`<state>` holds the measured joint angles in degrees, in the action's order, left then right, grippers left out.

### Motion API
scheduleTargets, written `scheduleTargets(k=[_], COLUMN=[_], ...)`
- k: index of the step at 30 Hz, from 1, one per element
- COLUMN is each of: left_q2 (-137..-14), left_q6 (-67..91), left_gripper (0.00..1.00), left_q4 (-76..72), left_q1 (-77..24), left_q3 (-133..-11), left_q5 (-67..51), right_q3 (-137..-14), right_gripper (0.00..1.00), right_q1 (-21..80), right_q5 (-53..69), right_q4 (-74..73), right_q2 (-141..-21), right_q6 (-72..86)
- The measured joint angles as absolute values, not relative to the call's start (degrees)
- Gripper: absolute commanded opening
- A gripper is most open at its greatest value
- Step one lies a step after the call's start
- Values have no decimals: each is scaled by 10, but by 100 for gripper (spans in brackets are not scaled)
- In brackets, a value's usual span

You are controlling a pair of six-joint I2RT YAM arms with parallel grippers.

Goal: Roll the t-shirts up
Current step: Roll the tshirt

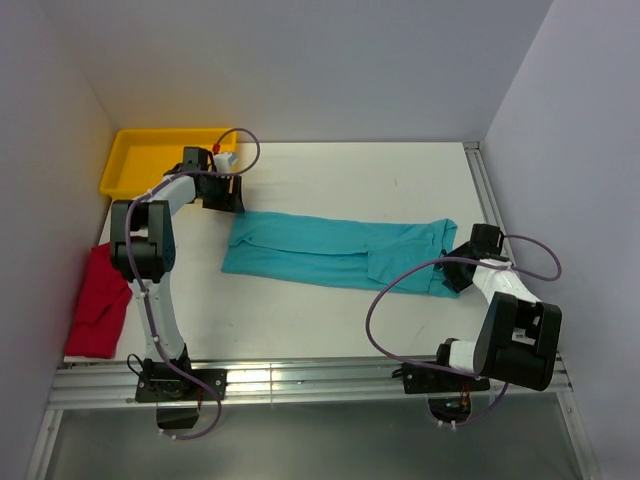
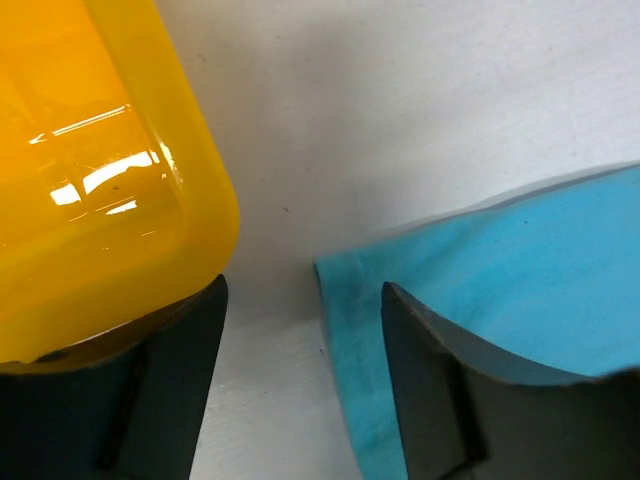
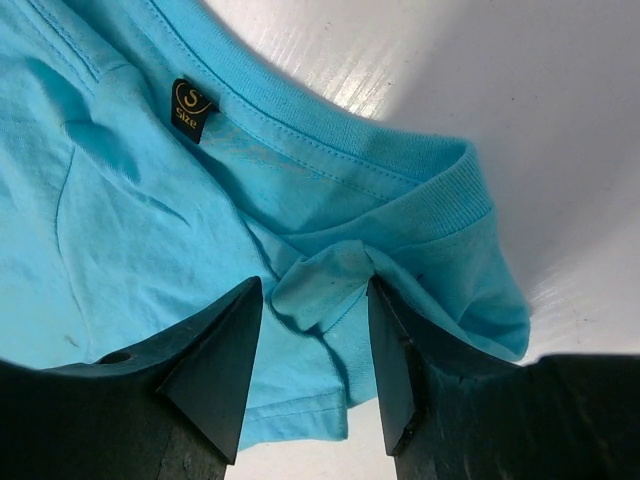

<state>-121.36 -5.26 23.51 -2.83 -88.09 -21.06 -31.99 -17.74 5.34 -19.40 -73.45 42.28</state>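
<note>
Flanking left tool (image 1: 222, 197), yellow tray (image 1: 130, 160), teal t-shirt (image 1: 330, 252), red t-shirt (image 1: 100, 300) apart

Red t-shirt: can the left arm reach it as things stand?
Probably yes. The red t-shirt lies uncovered beside the left arm's base, and the left tool is open, up by the yellow tray and a corner of the teal t-shirt.

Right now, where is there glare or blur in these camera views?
Left wrist: bright glare streaks on the yellow tray, its own fingers nearly black. Right wrist: the teal t-shirt and its size tag are sharp, the table washes out white. Top external: even light, sheen on the front rail.
</note>
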Motion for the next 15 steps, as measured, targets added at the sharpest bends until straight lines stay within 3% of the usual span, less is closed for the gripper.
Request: scheduleTargets(k=[5,15], left_q2=[-1188,-1052], left_q6=[-56,-96], left_gripper=[76,71], left_q4=[234,252], left_q1=[-28,-22], left_q3=[-861,-771], left_q5=[-218,-227], right_q3=[-320,-374], right_gripper=[57,57], right_q1=[-178,-211], right_q5=[44,22], right_q4=[-199,-211], right_q2=[-729,-794], right_q6=[418,409])
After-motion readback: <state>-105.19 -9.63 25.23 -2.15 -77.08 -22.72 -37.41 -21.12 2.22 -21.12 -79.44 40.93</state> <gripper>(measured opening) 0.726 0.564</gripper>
